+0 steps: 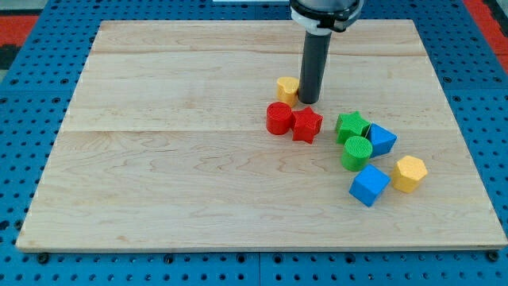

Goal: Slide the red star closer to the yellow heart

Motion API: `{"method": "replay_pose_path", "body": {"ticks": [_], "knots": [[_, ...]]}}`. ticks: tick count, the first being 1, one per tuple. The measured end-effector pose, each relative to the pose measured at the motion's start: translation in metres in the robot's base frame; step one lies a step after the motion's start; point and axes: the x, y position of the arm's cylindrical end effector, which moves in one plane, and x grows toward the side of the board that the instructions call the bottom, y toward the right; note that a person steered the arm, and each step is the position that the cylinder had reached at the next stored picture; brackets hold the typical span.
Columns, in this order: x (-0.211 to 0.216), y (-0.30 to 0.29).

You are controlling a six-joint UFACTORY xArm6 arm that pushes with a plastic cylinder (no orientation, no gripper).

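The red star [306,124] lies near the board's middle, touching a red cylinder [279,117] on its left. The yellow heart [286,88] lies just above them, partly hidden behind the rod. My tip [307,101] rests on the board right beside the yellow heart's right side and just above the red star, a small gap away from the star.
To the right lie a green star [351,125], a green cylinder [356,152], a blue triangular block [382,139], a blue cube [368,185] and a yellow hexagon [409,173]. The wooden board [159,159] sits on a blue pegboard.
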Motion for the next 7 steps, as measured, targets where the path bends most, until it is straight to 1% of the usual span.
{"method": "replay_pose_path", "body": {"ticks": [1, 2, 3, 4, 5, 6, 7], "knots": [[0.057, 0.021], [0.083, 0.003], [0.088, -0.056], [0.044, -0.075], [0.026, -0.063], [0.063, -0.063], [0.086, -0.082]]}}
